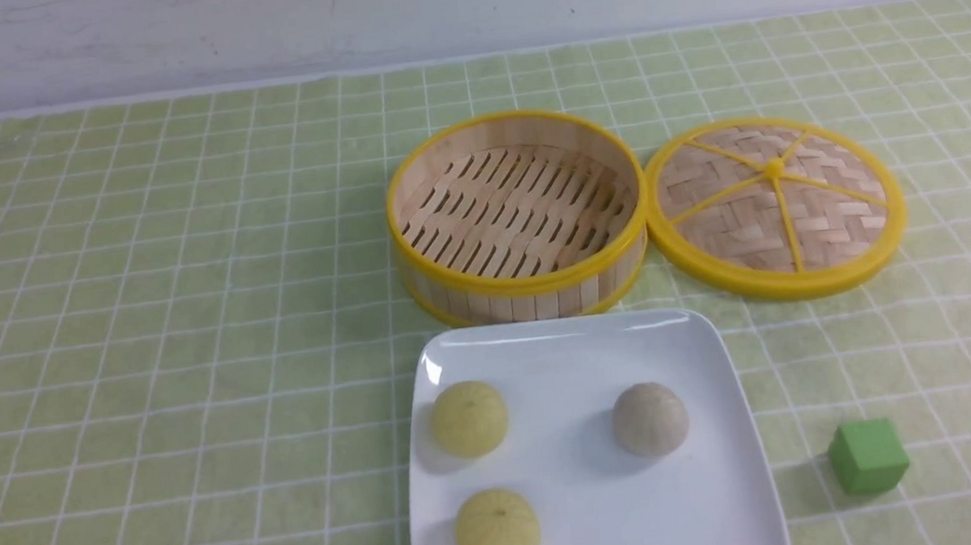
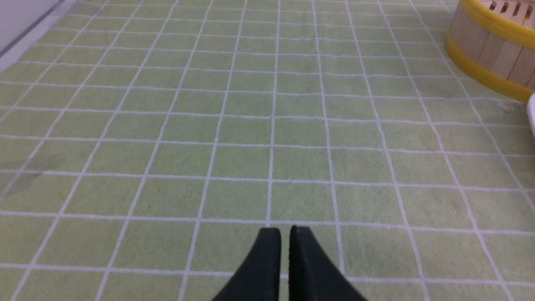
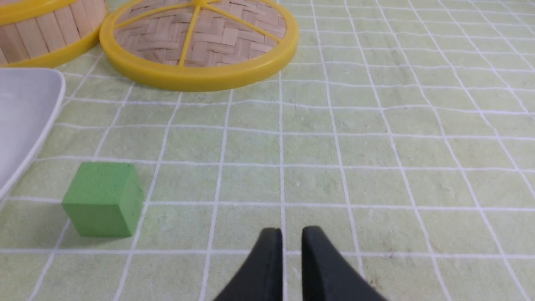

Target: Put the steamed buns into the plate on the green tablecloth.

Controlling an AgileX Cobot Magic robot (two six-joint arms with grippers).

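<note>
Front view: neither arm reaches into the scene. Three small round steamed buns sit on the glossy white square plate point(image 1: 597, 514), which lies on the light green grid-lined tablecloth point(image 1: 141, 345): two pale yellow ones point(image 1: 468, 419) point(image 1: 496, 531) at its left side, one greyish-beige one point(image 1: 650, 419) toward its right. Behind the plate stands one round bamboo steamer basket with a yellow rim point(image 1: 518, 215), its one woven lid point(image 1: 774, 204) flat beside it. One green cube point(image 1: 867, 455) rests right of the plate.

Left wrist view: the left gripper point(image 2: 285, 238) hangs low over bare cloth, black fingertips a thin slit apart, holding nothing.

Right wrist view: the right gripper point(image 3: 291, 240) hovers near the cube, tips narrowly parted, empty.
</note>
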